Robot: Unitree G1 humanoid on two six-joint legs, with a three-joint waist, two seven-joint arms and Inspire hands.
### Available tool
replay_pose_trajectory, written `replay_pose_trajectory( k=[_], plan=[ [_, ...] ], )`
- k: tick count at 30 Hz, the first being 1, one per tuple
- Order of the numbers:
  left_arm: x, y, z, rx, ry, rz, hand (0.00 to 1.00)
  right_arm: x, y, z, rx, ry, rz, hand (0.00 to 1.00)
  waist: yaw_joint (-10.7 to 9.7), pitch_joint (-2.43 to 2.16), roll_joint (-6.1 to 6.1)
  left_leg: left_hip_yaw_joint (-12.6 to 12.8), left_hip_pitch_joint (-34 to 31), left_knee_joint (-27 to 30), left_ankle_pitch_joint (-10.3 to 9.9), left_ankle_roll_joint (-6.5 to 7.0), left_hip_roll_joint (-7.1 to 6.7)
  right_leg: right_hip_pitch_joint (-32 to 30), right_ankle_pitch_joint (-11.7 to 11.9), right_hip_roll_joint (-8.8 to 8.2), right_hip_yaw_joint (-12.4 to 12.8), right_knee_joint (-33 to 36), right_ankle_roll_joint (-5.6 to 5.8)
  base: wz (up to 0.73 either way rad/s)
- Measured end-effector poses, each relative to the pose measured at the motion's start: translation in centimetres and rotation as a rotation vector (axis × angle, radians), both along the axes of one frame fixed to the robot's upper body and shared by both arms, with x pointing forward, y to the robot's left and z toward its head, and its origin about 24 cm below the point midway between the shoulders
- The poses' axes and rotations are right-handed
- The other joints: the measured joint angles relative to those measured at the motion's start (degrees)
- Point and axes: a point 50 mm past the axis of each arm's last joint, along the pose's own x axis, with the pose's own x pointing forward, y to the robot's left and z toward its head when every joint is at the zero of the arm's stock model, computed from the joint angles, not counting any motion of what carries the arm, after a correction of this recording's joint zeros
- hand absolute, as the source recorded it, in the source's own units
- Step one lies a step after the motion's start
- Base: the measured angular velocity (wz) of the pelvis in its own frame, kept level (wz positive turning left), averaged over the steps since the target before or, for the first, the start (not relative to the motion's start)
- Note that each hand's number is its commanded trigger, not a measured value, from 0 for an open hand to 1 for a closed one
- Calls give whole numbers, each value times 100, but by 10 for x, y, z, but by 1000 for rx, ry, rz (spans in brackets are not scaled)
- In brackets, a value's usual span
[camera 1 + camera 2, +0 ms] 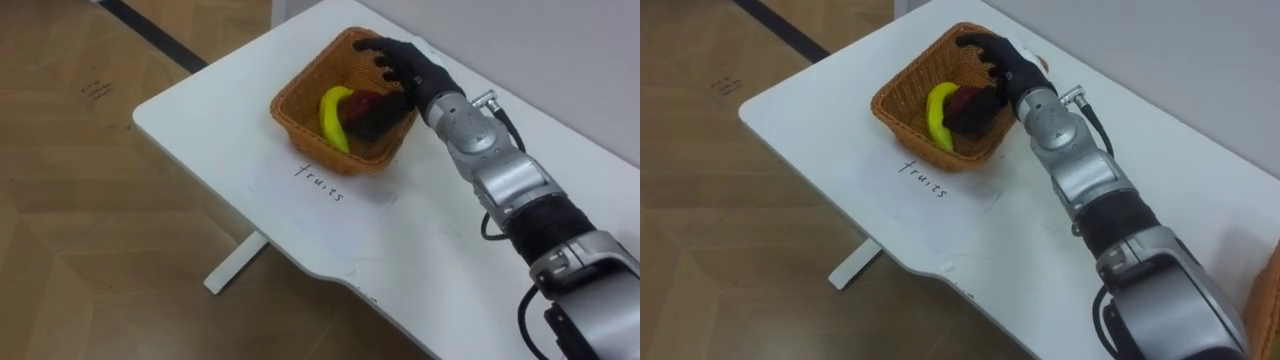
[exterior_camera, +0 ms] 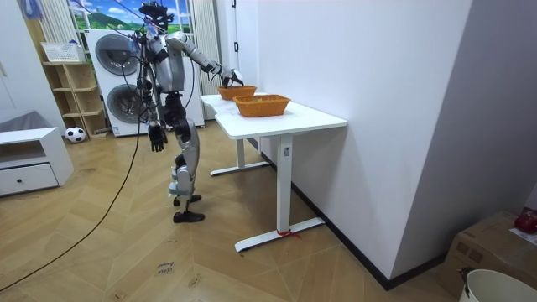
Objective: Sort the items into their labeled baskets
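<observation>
The right robot hand (image 1: 405,68) hovers, fingers loosely spread and holding nothing, over the fruit basket (image 1: 305,130) on the desk (image 1: 420,240). A dark red fruit (image 1: 362,106) lies inside beside the banana (image 1: 333,120). Best lift straight up, clearing the rim.

table (image 1: 420,250) | stacked washers (image 2: 117,59) beside shelf (image 2: 74,87) | ball (image 2: 75,133) on wood floor (image 2: 126,252) | white drawer unit (image 2: 29,164)

Probably a home: stacked washing machines (image 2: 113,75), wooden floor (image 2: 277,268), white drawers (image 2: 29,168).
</observation>
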Motion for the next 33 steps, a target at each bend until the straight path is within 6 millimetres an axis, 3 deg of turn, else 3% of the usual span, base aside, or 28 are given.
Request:
replay_pose_trajectory(
  k=[7, 19, 30, 33],
  plan=[
    [0, 0, 0, 0, 3, 1, 0, 0, 0, 0, 0, 0, 0, 0, 2, 17, 25, 1, -11, -3, 0, 0, 0, -11, 0, 0, -2, -1, 0, 0],
    [4, 1, 1, 9, -13, -3, 0, 0, -3, -1, 1, 4, -12, 0, -52, 1, 6, 13, -65, 5, 1, 1, 0, -78, 0, -1, 10, -3, 0, 0],
    [6, -1, 0, 1, -20, -11, 0, 1, -10, 2, 0, -16, -33, 0, -333, 29, 44, 154, -38, 1, 0, 1, 25, -93, 0, -4, 101, -6, 0, -3],
    [8, -1, 0, -1, -31, -18, 0, 2, -13, 13, -3, -61, -27, 0, -530, 46, 74, 186, -57, 8, 0, 1, 21, -114, 0, -3, 209, -5, 0, -8]
  ],
)
